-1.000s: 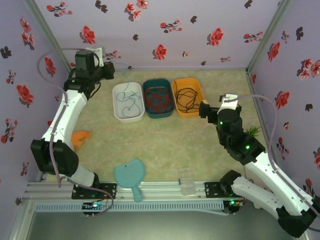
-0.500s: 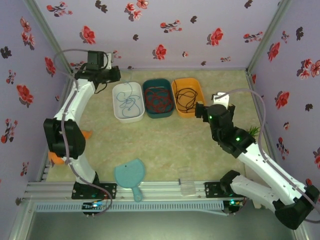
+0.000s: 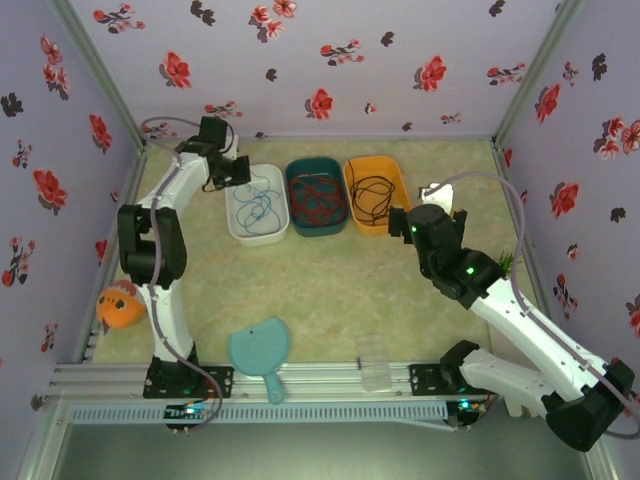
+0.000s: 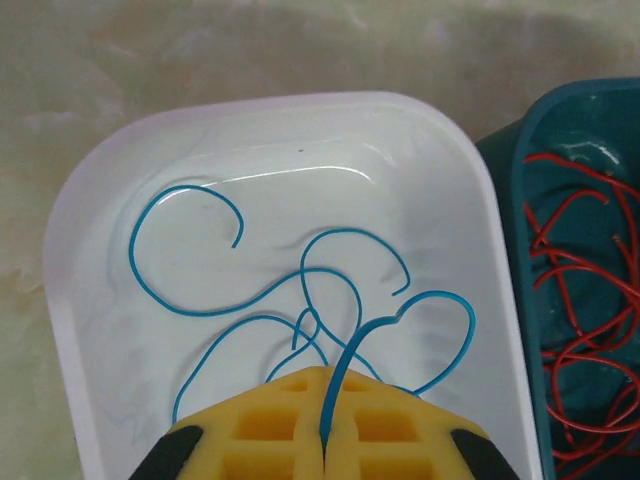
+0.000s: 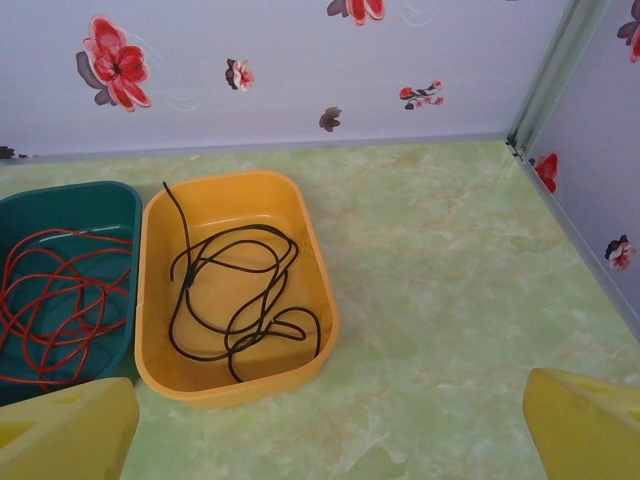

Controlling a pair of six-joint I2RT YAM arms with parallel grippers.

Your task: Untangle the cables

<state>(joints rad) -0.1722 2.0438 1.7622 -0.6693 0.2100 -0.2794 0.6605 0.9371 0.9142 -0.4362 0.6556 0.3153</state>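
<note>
**Left gripper pinches blue cable over the white tray**

The table [image 5: 450, 260] is pale green with a marbled pattern, closed in by lilac walls [image 3: 330, 60] printed with red and dark flowers.

The left gripper [image 4: 325, 440] has its yellow pads pressed together on a strand of the blue cable [image 4: 338, 385]. The rest of that cable lies in loose open curves in the white tray [image 4: 90, 200], directly below and ahead of the gripper. To the gripper's right, the teal tray [image 4: 520, 150] holds the red cable [image 4: 575, 260] in a dense scribble.

The right gripper [image 5: 320, 440] stands wide apart, holding nothing. Ahead and left of it, the orange tray [image 5: 320, 290] holds the black cable [image 5: 186, 290] in a few overlapping loops.
</note>
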